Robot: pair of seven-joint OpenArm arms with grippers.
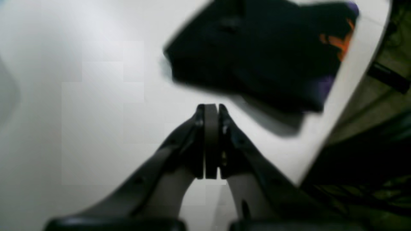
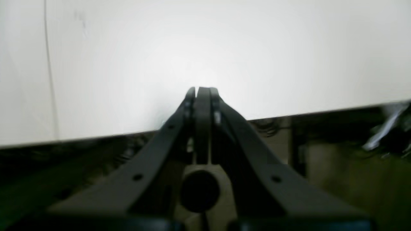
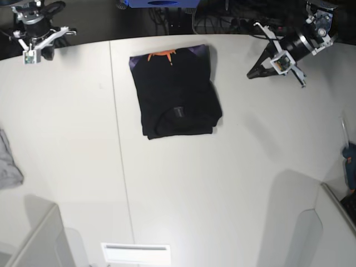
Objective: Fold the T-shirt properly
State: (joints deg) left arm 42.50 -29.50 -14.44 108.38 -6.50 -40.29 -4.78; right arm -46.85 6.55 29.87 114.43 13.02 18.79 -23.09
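Note:
The T-shirt point(image 3: 175, 92) lies folded into a compact black rectangle at the back middle of the white table point(image 3: 222, 183). Orange and purple print shows along its far edge. In the left wrist view the T-shirt point(image 1: 257, 54) is blurred and lies just beyond my left gripper point(image 1: 211, 107), which is shut with nothing in it and apart from the cloth. In the base view that left gripper point(image 3: 251, 74) hovers to the right of the shirt. My right gripper point(image 2: 202, 89) is shut and empty over bare table near the edge, and its arm point(image 3: 34, 33) sits at the back left corner.
A small grey cloth point(image 3: 8, 161) lies at the table's left edge. A blue object point(image 3: 349, 161) rests at the right edge. A white label point(image 3: 136, 253) is near the front. Cables and dark clutter point(image 3: 222, 22) lie behind the table.

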